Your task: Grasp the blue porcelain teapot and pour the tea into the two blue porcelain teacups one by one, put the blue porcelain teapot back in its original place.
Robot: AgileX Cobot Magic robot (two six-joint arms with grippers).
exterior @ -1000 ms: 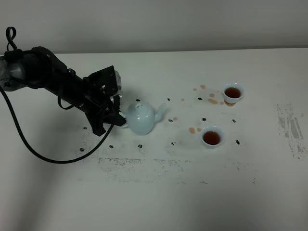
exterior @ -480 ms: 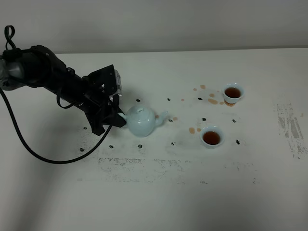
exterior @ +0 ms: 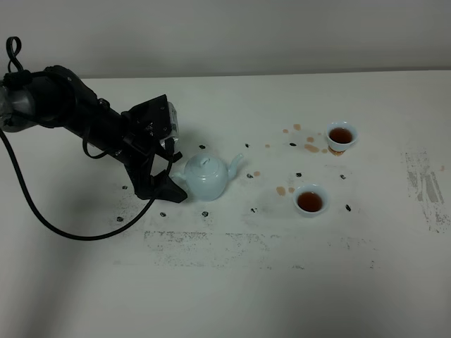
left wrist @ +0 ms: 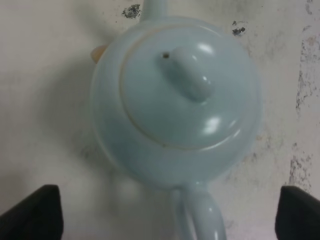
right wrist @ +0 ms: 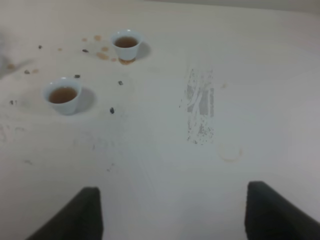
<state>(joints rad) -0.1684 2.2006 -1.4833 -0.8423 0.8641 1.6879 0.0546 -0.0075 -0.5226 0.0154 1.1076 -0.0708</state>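
Observation:
The blue porcelain teapot (exterior: 205,175) stands upright on the white table, spout toward the cups; it fills the left wrist view (left wrist: 175,100). My left gripper (exterior: 171,175) is open, its black fingers (left wrist: 35,215) spread wide on either side of the loop handle (left wrist: 197,220) without touching it. The two blue porcelain teacups (exterior: 340,134) (exterior: 310,200) stand to the right, both holding brown tea; they also show in the right wrist view (right wrist: 126,42) (right wrist: 62,94). My right gripper (right wrist: 172,215) is open and empty, out of the exterior view.
Brown tea spills (exterior: 311,148) and small black marks (exterior: 205,213) dot the table (exterior: 232,296) between teapot and cups. Scuffed grey patches (exterior: 423,183) lie at the right. A black cable (exterior: 42,218) loops from the left arm.
The teapot went from slightly tilted to standing level on the table. My left gripper's jaws spread apart and let go of the handle.

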